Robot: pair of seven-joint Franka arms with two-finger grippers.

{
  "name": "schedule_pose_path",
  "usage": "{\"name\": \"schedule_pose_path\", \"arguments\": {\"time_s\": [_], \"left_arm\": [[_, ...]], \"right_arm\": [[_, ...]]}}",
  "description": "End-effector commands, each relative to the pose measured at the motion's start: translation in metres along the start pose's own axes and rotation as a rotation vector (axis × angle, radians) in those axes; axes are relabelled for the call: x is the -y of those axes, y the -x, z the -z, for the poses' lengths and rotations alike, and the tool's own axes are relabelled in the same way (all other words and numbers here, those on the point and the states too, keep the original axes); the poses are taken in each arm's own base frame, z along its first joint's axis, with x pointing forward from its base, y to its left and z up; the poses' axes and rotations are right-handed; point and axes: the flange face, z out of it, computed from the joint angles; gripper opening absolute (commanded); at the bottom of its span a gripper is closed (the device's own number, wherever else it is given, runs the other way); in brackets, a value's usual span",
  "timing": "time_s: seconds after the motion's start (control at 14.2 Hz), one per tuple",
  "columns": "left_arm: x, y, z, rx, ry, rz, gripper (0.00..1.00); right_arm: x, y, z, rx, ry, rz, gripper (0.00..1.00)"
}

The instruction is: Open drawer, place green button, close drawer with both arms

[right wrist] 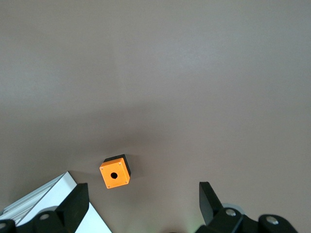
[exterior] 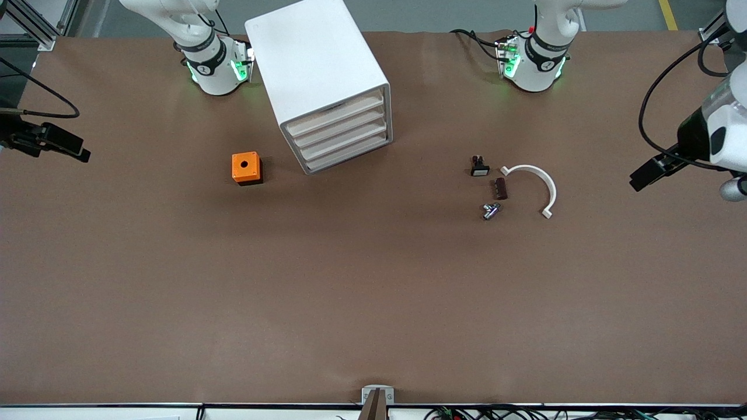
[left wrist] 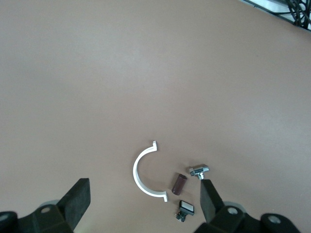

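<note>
The white cabinet [exterior: 315, 58] stands between the two arm bases, and its four cream-fronted drawers [exterior: 341, 131] are all shut. No green-capped button shows in any view. My left gripper [exterior: 637, 179] hangs open and empty in the air over the left arm's end of the table. In the left wrist view the left gripper [left wrist: 145, 187] is high above a cluster of small parts. My right gripper [exterior: 80, 153] hangs open and empty over the right arm's end of the table. The right wrist view shows the right gripper [right wrist: 142, 187] well above the table, with a corner of the cabinet [right wrist: 39, 204] in sight.
An orange cube with a round hole [exterior: 246, 168] [right wrist: 115, 172] sits beside the cabinet toward the right arm's end. Toward the left arm's end lie a black switch with a white face [exterior: 480, 167] [left wrist: 186, 209], a brown cylinder [exterior: 501, 188], a white half ring [exterior: 540, 181] and a chrome fitting [exterior: 490, 210].
</note>
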Motion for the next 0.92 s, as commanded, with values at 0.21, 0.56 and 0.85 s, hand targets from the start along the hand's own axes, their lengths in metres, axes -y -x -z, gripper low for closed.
{"name": "schedule_pose_path", "arguments": {"time_s": [0.21, 0.56, 0.85], "left_arm": [[0.03, 0.008, 0.009, -0.002, 0.0, -0.154, 1.0], [0.035, 0.004, 0.012, -0.028, 0.01, -0.211, 1.0], [0.037, 0.002, 0.013, -0.018, 0.047, -0.223, 1.0]], "right_arm": [[-0.004, 0.001, 0.005, -0.005, 0.007, 0.006, 1.0], [-0.004, 0.001, 0.005, -0.005, 0.006, 0.006, 1.0], [-0.004, 0.001, 0.007, -0.011, 0.008, 0.006, 1.0]]}}
